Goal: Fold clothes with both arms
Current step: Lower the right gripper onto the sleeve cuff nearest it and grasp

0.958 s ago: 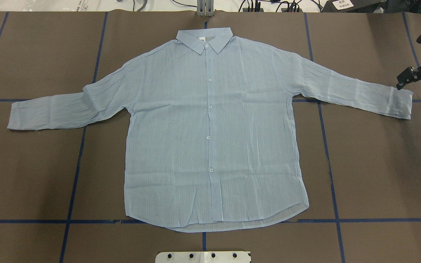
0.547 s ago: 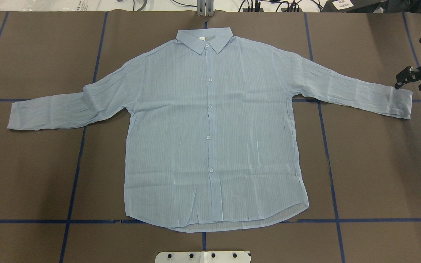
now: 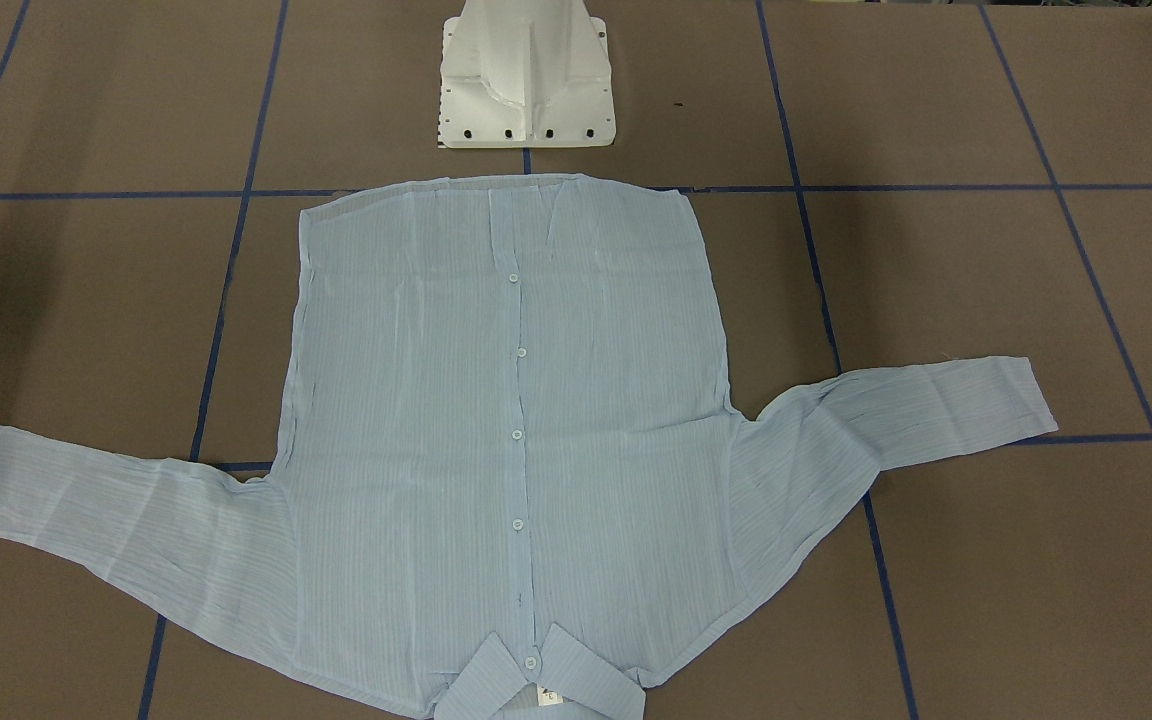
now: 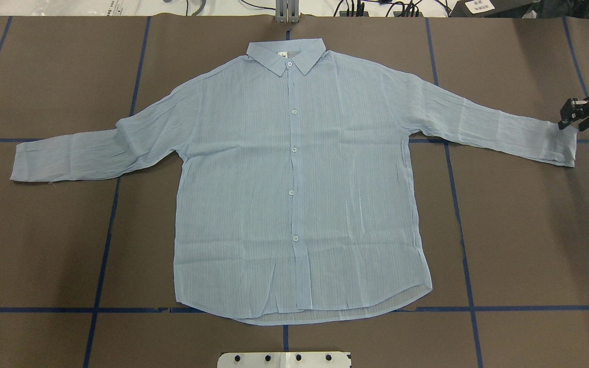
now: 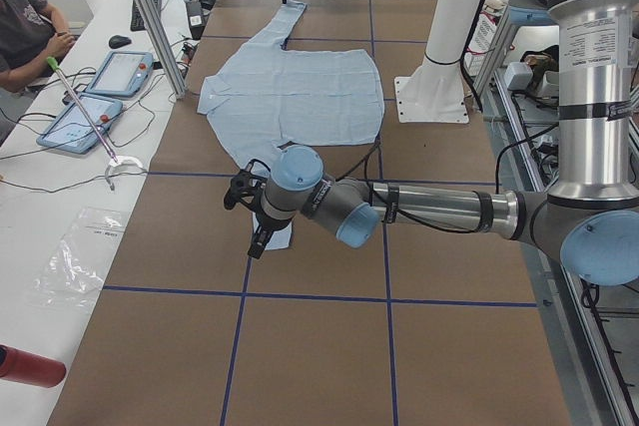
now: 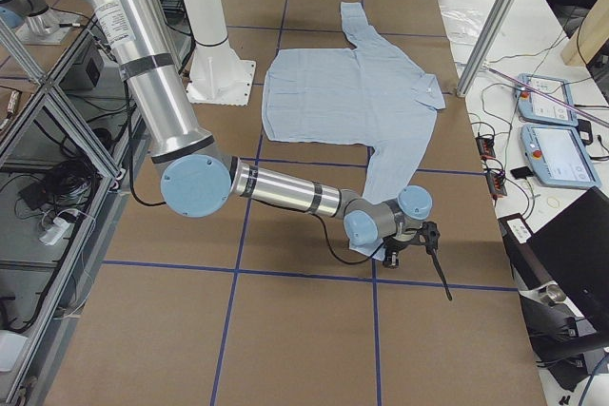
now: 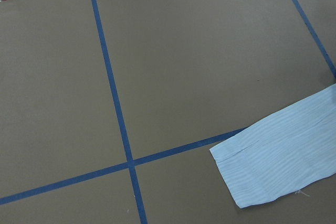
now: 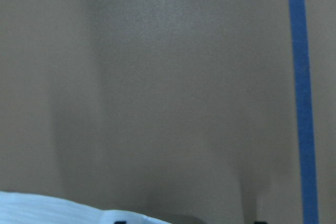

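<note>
The shirt (image 4: 294,179) lies flat and buttoned, front up, on the brown tabletop (image 4: 529,230). Both sleeves are spread wide. The collar (image 4: 284,56) is at the edge away from me, and the hem is just short of my pedestal (image 3: 526,80).

The overhead view catches my right hand (image 4: 574,121) at the right cuff (image 4: 563,145), at the corner away from me. Its fingers (image 4: 565,123) stand apart, and the cuff's edge lies between them. My left hand (image 5: 254,231) is outside that view altogether. The front camera shows neither hand. It cuts off the right sleeve's end at its edge but gives the whole left sleeve.

Only the camera at my left end shows my left hand, which hangs over the left cuff (image 4: 21,162). From there I cannot tell whether it is open or closed, or whether it touches the cloth. My left wrist camera looks down on that cuff, lying flat near a crossing of blue tape (image 7: 110,93), with no fingers in frame. The right wrist camera is close and blurred: brown surface, one tape line and a sliver of pale cloth at the bottom edge.

The right-end view shows my right arm (image 6: 285,192) stretched low across the tabletop to the cuff. The left-end view shows a person (image 5: 25,27) seated beside the tabletop.
</note>
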